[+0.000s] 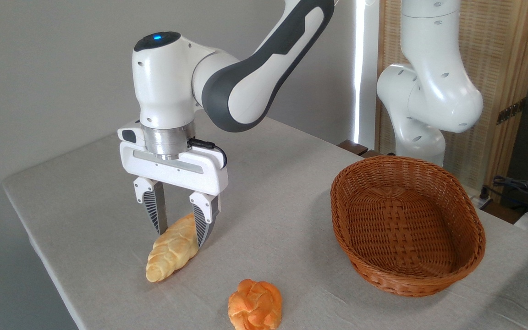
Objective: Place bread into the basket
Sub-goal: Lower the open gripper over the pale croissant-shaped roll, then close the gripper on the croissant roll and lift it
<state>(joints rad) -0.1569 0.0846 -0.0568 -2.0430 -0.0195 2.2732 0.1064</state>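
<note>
The gripper [180, 236] had its ribbed grey fingers [205, 224] open around the upper end of the bread [173, 250], a pale golden braided loaf lying flat on the cloth-covered table [268, 192]. A knotted orange bun [255, 305] lay near. The oval wicker basket [406, 275] stood well apart, right.

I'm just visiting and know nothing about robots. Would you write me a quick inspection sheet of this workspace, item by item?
Surface: table under a pale grey cloth, no spills seen.
Job's things: braided bread lying flat, its upper end between the fingers. Wicker basket at right, empty.
Clutter: round orange bun at the front edge.
Grippers: gripper pointing down, open around the bread.
Cables: short black cable on the wrist; dark cables at far right.
Surroundings: grey wall, wooden slatted screen behind the arm's base.
</note>
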